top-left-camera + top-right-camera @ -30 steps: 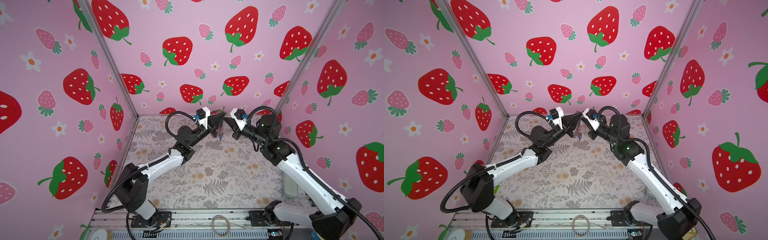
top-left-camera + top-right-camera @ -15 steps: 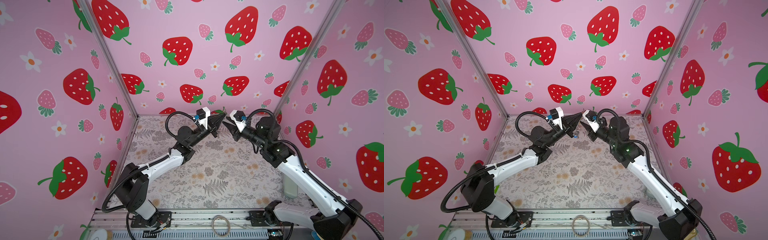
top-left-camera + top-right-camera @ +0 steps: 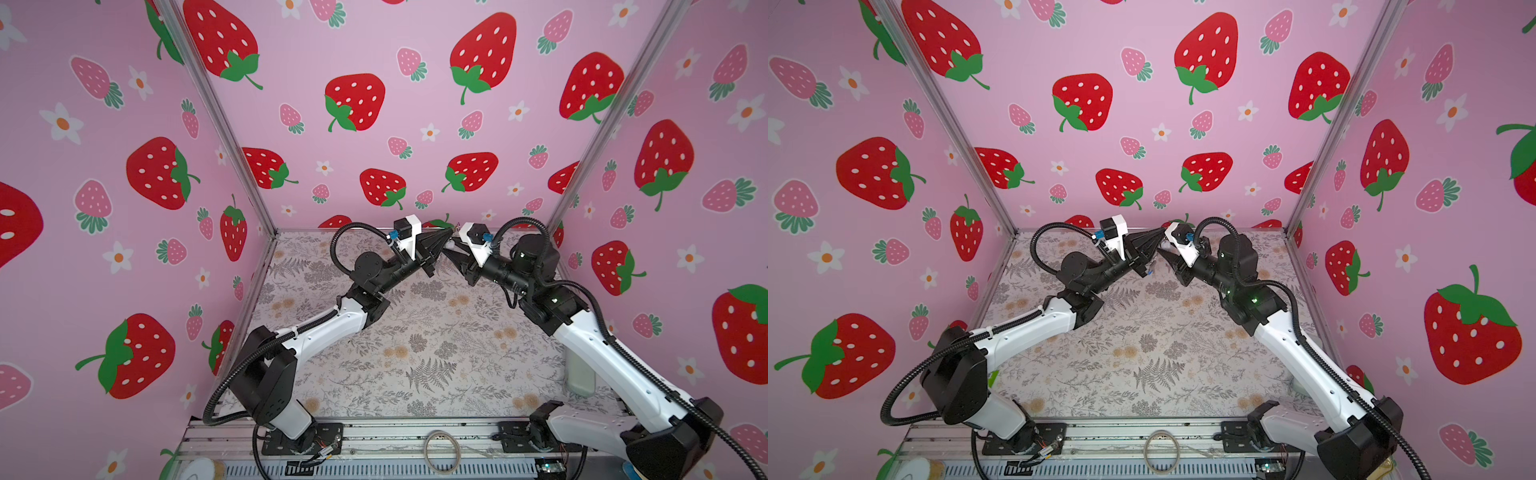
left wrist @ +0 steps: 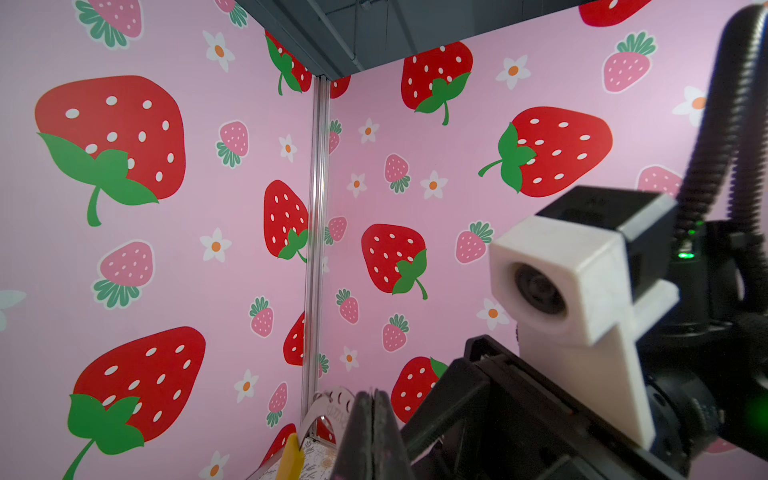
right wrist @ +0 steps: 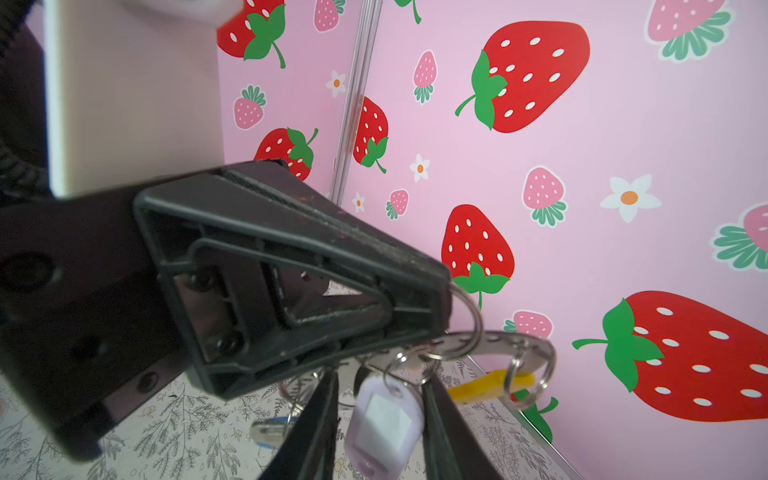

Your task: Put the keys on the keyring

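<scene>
My left gripper (image 4: 372,397) is shut on the keyring (image 5: 498,338), a thin grey band with a yellow section (image 5: 490,384), and holds it high near the back wall. A small metal loop (image 5: 467,316) sticks out at its tip. The keys hang from the band: the lilac tag (image 5: 382,419) dangles between the spread fingers of my open right gripper (image 5: 380,376), untouched, and the blue tag (image 5: 270,428) shows blurred behind. In both top views the left gripper (image 3: 446,237) and right gripper (image 3: 451,249) meet tip to tip.
A plain pale hoop (image 3: 442,451) lies on the front rail between the arm bases. A pale bottle-like object (image 3: 579,374) stands at the right wall beside the right arm. The strawberry-print back wall is close behind both grippers, above a floral mat (image 3: 415,332).
My right gripper has gone from shut to open and moved down a little. The left gripper has stayed shut and in place.
</scene>
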Robot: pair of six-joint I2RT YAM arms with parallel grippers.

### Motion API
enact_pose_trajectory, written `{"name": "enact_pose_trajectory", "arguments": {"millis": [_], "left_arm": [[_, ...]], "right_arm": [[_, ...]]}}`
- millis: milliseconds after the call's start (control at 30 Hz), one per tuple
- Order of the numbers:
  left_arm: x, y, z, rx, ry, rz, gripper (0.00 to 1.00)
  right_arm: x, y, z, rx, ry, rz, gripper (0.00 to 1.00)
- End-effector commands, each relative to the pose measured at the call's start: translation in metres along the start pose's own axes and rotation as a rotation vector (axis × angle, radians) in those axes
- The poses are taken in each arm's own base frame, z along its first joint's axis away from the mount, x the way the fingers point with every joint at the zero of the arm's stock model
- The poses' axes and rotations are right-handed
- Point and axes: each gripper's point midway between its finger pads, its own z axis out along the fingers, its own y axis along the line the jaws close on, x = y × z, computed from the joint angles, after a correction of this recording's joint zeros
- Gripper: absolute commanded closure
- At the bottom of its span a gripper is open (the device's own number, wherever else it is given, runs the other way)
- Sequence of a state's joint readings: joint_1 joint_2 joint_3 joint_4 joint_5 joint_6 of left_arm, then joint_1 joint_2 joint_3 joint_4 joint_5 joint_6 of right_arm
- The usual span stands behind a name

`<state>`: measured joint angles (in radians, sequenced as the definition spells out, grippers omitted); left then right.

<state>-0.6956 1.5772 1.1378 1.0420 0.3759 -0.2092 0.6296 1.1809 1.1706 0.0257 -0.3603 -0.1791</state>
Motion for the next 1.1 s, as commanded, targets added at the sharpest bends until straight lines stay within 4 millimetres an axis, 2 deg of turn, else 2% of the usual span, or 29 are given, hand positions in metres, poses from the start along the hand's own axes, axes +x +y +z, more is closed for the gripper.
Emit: {"name": "enact_pose_trajectory", "arguments": {"millis": [0,433,633,767,900,967,1067], "left_arm": [[-0.051,-0.009,0.001,0.031,-0.115,0.054,1.00],[-0.051,0.002,-0.004,0.009,-0.095,0.084,1.00],[-0.046,0.006,-0.009,0.002,-0.081,0.085,1.00],[-0.041,0.015,-0.019,-0.023,-0.064,0.086,1.00],[-0.027,0.027,-0.036,-0.061,-0.028,0.079,1.00],[-0.016,0.032,-0.046,-0.079,-0.005,0.074,0.95],[0.003,0.044,-0.066,-0.127,0.034,0.036,0.78]], "right_arm": [[0.005,0.003,0.002,-0.027,-0.002,0.031,0.72],[0.006,0.011,-0.003,-0.086,-0.013,0.050,0.93],[0.004,0.012,-0.001,-0.114,-0.006,0.060,0.97],[0.008,0.012,0.001,-0.124,0.034,0.070,0.99],[0.018,0.016,0.007,-0.168,0.104,0.098,1.00],[0.025,0.019,0.012,-0.193,0.143,0.122,1.00],[0.036,0.024,0.019,-0.238,0.192,0.169,1.00]]}}
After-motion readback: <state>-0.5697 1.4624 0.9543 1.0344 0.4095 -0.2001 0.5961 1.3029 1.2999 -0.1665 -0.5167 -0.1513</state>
